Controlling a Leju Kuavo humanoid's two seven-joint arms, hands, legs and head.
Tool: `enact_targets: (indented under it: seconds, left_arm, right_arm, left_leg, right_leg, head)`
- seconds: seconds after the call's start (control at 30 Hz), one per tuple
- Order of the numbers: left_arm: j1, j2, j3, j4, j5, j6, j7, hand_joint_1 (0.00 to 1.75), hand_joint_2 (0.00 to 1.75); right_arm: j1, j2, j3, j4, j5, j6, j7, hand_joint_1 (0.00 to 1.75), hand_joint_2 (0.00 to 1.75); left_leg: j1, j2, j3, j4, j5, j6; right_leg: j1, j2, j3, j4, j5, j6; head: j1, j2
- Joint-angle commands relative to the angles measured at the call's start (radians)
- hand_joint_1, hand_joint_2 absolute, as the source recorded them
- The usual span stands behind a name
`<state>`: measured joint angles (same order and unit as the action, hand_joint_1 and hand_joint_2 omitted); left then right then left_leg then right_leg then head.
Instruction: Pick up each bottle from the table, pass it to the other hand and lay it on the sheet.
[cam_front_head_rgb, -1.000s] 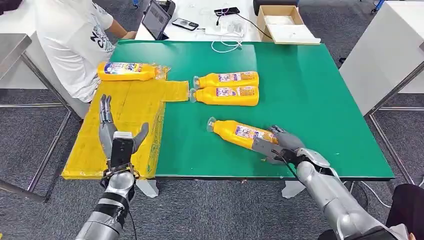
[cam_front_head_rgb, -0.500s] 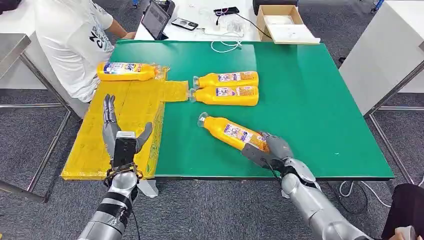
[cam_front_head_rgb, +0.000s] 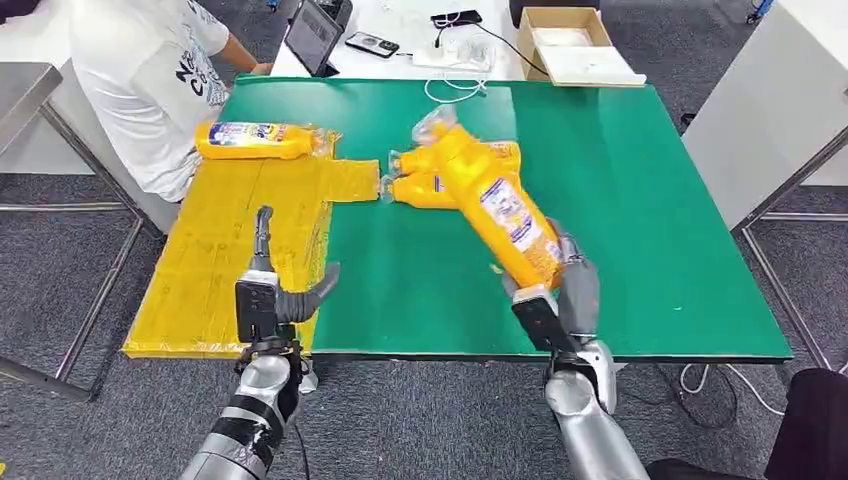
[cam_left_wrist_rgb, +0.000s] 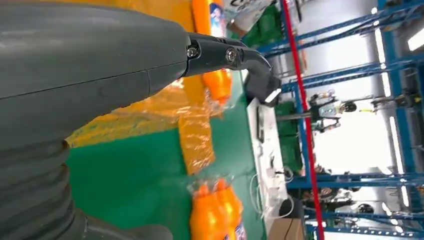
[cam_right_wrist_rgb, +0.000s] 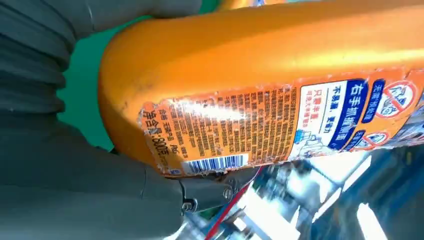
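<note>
One glossy orange bottle, hand-held.

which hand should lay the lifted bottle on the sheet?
Left. The left robot hand is open and empty, right at the yellow sheet's edge. The right robot hand grips the lifted bottle by its base above the green table, away from the sheet.
</note>
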<state>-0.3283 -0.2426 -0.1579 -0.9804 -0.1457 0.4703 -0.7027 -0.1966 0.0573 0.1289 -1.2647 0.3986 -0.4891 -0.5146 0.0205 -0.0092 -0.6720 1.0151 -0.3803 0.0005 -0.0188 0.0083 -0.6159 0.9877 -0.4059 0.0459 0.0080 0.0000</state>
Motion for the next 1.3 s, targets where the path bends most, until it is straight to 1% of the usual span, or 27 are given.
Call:
enact_targets:
  seconds: [0.03, 0.07, 0.1, 0.17, 0.2, 0.23, 0.27, 0.3, 0.37, 0.4, 0.47, 0.5, 0.57, 0.6, 0.63, 0.67, 0.7, 0.77, 0.8, 0.83, 0.87, 0.93, 1.1, 1.17, 1.2, 1.23, 1.3]
  left_arm:
    - [-0.011, -0.033, 0.083, 0.099, 0.056, -0.080, 0.018, 0.00, 1.75]
    - [-0.006, -0.037, 0.095, 0.102, 0.080, -0.116, 0.038, 0.00, 1.75]
    - [0.001, -0.041, 0.104, 0.107, 0.130, -0.198, 0.081, 0.00, 1.75]
    - [0.012, -0.037, 0.091, 0.114, 0.234, -0.393, 0.162, 0.00, 1.75]
    - [0.018, -0.036, 0.082, 0.115, 0.274, -0.459, 0.187, 0.00, 1.75]
    - [0.026, -0.025, 0.051, 0.107, 0.328, -0.580, 0.212, 0.00, 1.75]
    - [0.043, -0.020, 0.030, 0.080, 0.354, -0.628, 0.217, 0.00, 1.75]
    - [0.050, -0.018, 0.015, 0.061, 0.368, -0.656, 0.224, 0.00, 1.75]
    - [0.054, -0.019, 0.012, 0.054, 0.369, -0.656, 0.226, 0.00, 1.75]
    - [0.054, -0.019, 0.012, 0.054, 0.369, -0.656, 0.226, 0.00, 1.75]
    - [0.060, -0.013, -0.002, 0.028, 0.389, -0.685, 0.235, 0.00, 1.75]
    - [0.070, -0.009, -0.022, -0.006, 0.417, -0.730, 0.235, 0.00, 1.75]
    - [0.084, -0.006, -0.055, -0.063, 0.432, -0.764, 0.234, 0.00, 1.75]
    - [0.089, -0.005, -0.062, -0.082, 0.436, -0.763, 0.237, 0.00, 1.75]
    - [0.093, -0.005, -0.070, -0.100, 0.439, -0.765, 0.241, 0.00, 1.75]
    - [0.097, -0.005, -0.076, -0.114, 0.444, -0.768, 0.240, 0.00, 1.75]
    - [0.101, -0.006, -0.082, -0.127, 0.452, -0.770, 0.240, 0.00, 1.75]
    - [0.108, -0.006, -0.088, -0.146, 0.476, -0.786, 0.237, 0.00, 1.75]
    - [0.109, -0.006, -0.088, -0.150, 0.484, -0.790, 0.240, 0.00, 1.75]
    - [0.109, -0.006, -0.088, -0.150, 0.484, -0.790, 0.240, 0.00, 1.75]
    - [0.109, -0.006, -0.088, -0.150, 0.484, -0.790, 0.240, 0.00, 1.75]
    - [0.109, -0.006, -0.088, -0.150, 0.484, -0.790, 0.240, 0.00, 1.75]
    - [0.116, -0.006, -0.087, -0.168, 0.490, -0.789, 0.230, 0.00, 1.75]
    - [0.121, -0.007, -0.090, -0.183, 0.495, -0.795, 0.227, 0.00, 1.75]
    - [0.121, -0.007, -0.090, -0.183, 0.495, -0.795, 0.227, 0.00, 1.75]
    - [0.121, -0.007, -0.090, -0.183, 0.495, -0.795, 0.227, 0.00, 1.75]
    - [0.121, -0.007, -0.090, -0.183, 0.495, -0.795, 0.227, 0.00, 1.75]
  right_arm:
    - [0.069, 0.094, -0.140, -0.187, -0.048, -0.108, -0.092, 1.75, 1.75]
    - [0.082, 0.096, -0.140, -0.210, -0.047, -0.115, -0.094, 1.75, 1.75]
    - [0.098, 0.096, -0.142, -0.232, -0.047, -0.123, -0.096, 1.75, 1.75]
    - [0.109, 0.084, -0.127, -0.225, -0.031, -0.108, -0.106, 1.75, 1.75]
    - [0.112, 0.078, -0.111, -0.210, -0.018, -0.101, -0.116, 1.75, 1.75]
    - [0.111, 0.056, -0.073, -0.185, 0.015, -0.074, -0.135, 1.75, 1.75]
    - [0.113, 0.063, -0.048, -0.151, 0.044, -0.066, -0.151, 1.75, 1.75]
    - [0.113, 0.065, -0.027, -0.130, 0.061, -0.062, -0.160, 1.75, 1.75]
    - [0.114, 0.071, -0.023, -0.122, 0.067, -0.069, -0.164, 1.75, 1.75]
    - [0.114, 0.071, -0.023, -0.122, 0.067, -0.069, -0.164, 1.75, 1.75]
    - [0.112, 0.065, -0.005, -0.108, 0.076, -0.060, -0.171, 1.75, 1.75]
    - [0.114, 0.061, 0.037, -0.079, 0.103, -0.032, -0.169, 1.75, 1.75]
    - [0.110, 0.081, 0.082, -0.003, 0.120, -0.010, -0.170, 1.75, 1.75]
    - [0.104, 0.086, 0.094, 0.027, 0.120, -0.008, -0.173, 1.75, 1.75]
    - [0.097, 0.094, 0.103, 0.062, 0.123, -0.018, -0.178, 1.75, 1.75]
    - [0.091, 0.103, 0.106, 0.091, 0.104, -0.006, -0.176, 1.75, 1.75]
    - [0.088, 0.111, 0.113, 0.125, 0.091, -0.002, -0.182, 1.75, 1.75]
    - [0.074, 0.119, 0.127, 0.193, 0.085, 0.000, -0.184, 1.75, 1.75]
    - [0.072, 0.122, 0.129, 0.208, 0.081, -0.004, -0.184, 1.75, 1.75]
    - [0.072, 0.122, 0.129, 0.208, 0.081, -0.004, -0.184, 1.75, 1.75]
    - [0.072, 0.122, 0.129, 0.208, 0.081, -0.004, -0.184, 1.75, 1.75]
    - [0.072, 0.122, 0.129, 0.208, 0.081, -0.004, -0.184, 1.75, 1.75]
    - [0.070, 0.123, 0.119, 0.216, 0.068, 0.013, -0.182, 1.75, 1.75]
    - [0.069, 0.125, 0.115, 0.224, 0.066, 0.017, -0.181, 1.75, 1.75]
    - [0.069, 0.125, 0.115, 0.224, 0.066, 0.017, -0.181, 1.75, 1.75]
    - [0.069, 0.125, 0.115, 0.224, 0.066, 0.017, -0.181, 1.75, 1.75]
    - [0.069, 0.125, 0.115, 0.224, 0.066, 0.017, -0.181, 1.75, 1.75]
  left_leg:
    - [-0.001, 0.001, 0.006, 0.000, -0.002, 0.001]
    - [-0.001, 0.001, 0.007, 0.000, -0.003, 0.001]
    - [-0.001, 0.000, 0.004, -0.001, -0.001, 0.000]
    - [-0.001, 0.000, 0.008, -0.001, -0.003, 0.001]
    - [-0.001, 0.001, 0.006, -0.001, -0.002, 0.001]
    - [-0.001, 0.001, 0.008, -0.001, -0.003, 0.001]
    - [-0.001, 0.001, 0.005, -0.001, -0.002, 0.001]
    - [0.000, 0.003, 0.008, -0.001, -0.003, 0.001]
    - [0.000, 0.004, 0.010, -0.001, -0.005, 0.001]
    - [0.000, 0.003, 0.006, -0.001, -0.003, 0.001]
    - [0.000, 0.004, 0.010, 0.000, -0.005, 0.001]
    - [0.000, 0.002, 0.006, -0.001, -0.003, 0.000]
    - [0.000, 0.002, 0.008, -0.001, -0.004, 0.000]
    - [0.000, 0.004, 0.010, -0.001, -0.004, 0.001]
    - [0.001, 0.004, 0.005, -0.001, -0.003, 0.000]
    - [0.001, 0.005, 0.008, -0.001, -0.004, 0.000]
    - [0.001, 0.004, 0.006, -0.001, -0.003, 0.000]
    - [0.000, 0.004, 0.009, -0.001, -0.004, 0.000]
    - [0.000, 0.003, 0.007, -0.001, -0.003, 0.000]
    - [0.000, 0.003, 0.009, -0.001, -0.004, 0.000]
    - [0.000, 0.003, 0.005, -0.001, -0.002, 0.000]
    - [0.000, 0.004, 0.009, -0.001, -0.004, 0.001]
    - [0.000, 0.002, 0.003, -0.001, -0.002, 0.000]
    - [0.000, 0.003, 0.007, -0.001, -0.003, 0.000]
    - [0.000, 0.002, 0.004, -0.001, -0.002, 0.000]
    - [0.000, 0.003, 0.006, -0.001, -0.003, 0.000]
    - [0.000, 0.002, 0.006, -0.001, -0.003, 0.000]
  right_leg:
    - [0.000, 0.000, 0.005, 0.001, -0.002, -0.002]
    - [0.000, -0.001, 0.007, 0.001, -0.003, -0.003]
    - [0.000, -0.001, 0.003, 0.000, -0.002, -0.002]
    - [0.000, -0.002, 0.008, 0.000, -0.004, -0.003]
    - [0.000, -0.001, 0.005, -0.001, -0.002, -0.002]
    - [0.000, -0.001, 0.008, -0.001, -0.003, -0.002]
    - [0.000, -0.001, 0.004, -0.001, -0.002, -0.002]
    - [0.000, 0.001, 0.007, -0.002, -0.002, -0.002]
    - [0.000, 0.002, 0.009, -0.002, -0.003, -0.003]
    - [0.000, 0.001, 0.005, -0.001, -0.002, -0.002]
    - [0.001, 0.002, 0.008, 0.000, -0.003, -0.003]
    - [0.000, 0.001, 0.005, -0.001, -0.002, -0.002]
    - [0.001, 0.000, 0.007, -0.001, -0.003, -0.003]
    - [0.001, 0.001, 0.008, -0.001, -0.003, -0.003]
    - [0.001, 0.002, 0.004, -0.001, -0.001, -0.002]
    - [0.002, 0.004, 0.007, -0.002, -0.002, -0.003]
    - [0.001, 0.003, 0.004, -0.002, -0.001, -0.002]
    - [0.002, 0.002, 0.008, -0.002, -0.003, -0.003]
    - [0.001, 0.002, 0.005, -0.002, -0.002, -0.002]
    - [0.001, 0.001, 0.007, -0.002, -0.002, -0.003]
    - [0.001, 0.002, 0.004, -0.001, -0.001, -0.002]
    - [0.001, 0.002, 0.007, -0.001, -0.003, -0.003]
    - [0.001, 0.001, 0.003, -0.001, -0.001, -0.002]
    - [0.001, 0.001, 0.006, -0.001, -0.003, -0.003]
    - [0.001, 0.001, 0.003, -0.001, -0.001, -0.002]
    - [0.001, 0.001, 0.006, -0.001, -0.002, -0.003]
    - [0.001, 0.000, 0.005, -0.001, -0.002, -0.003]
  head:
    - [0.000, 0.000]
    - [0.000, 0.000]
    - [0.000, 0.000]
    - [0.000, 0.000]
    - [0.000, 0.000]
    - [0.000, 0.000]
    - [0.000, 0.000]
    - [0.000, 0.000]
    - [0.000, 0.000]
    - [0.000, 0.000]
    - [0.000, 0.000]
    - [0.000, 0.000]
    - [0.000, 0.000]
    - [0.000, 0.000]
    - [0.000, 0.000]
    - [0.000, 0.000]
    - [0.000, 0.000]
    - [0.000, 0.000]
    - [0.000, 0.000]
    - [0.000, 0.000]
    - [0.000, 0.000]
    - [0.000, 0.000]
    - [0.000, 0.000]
    - [0.000, 0.000]
    - [0.000, 0.000]
    - [0.000, 0.000]
    - [0.000, 0.000]
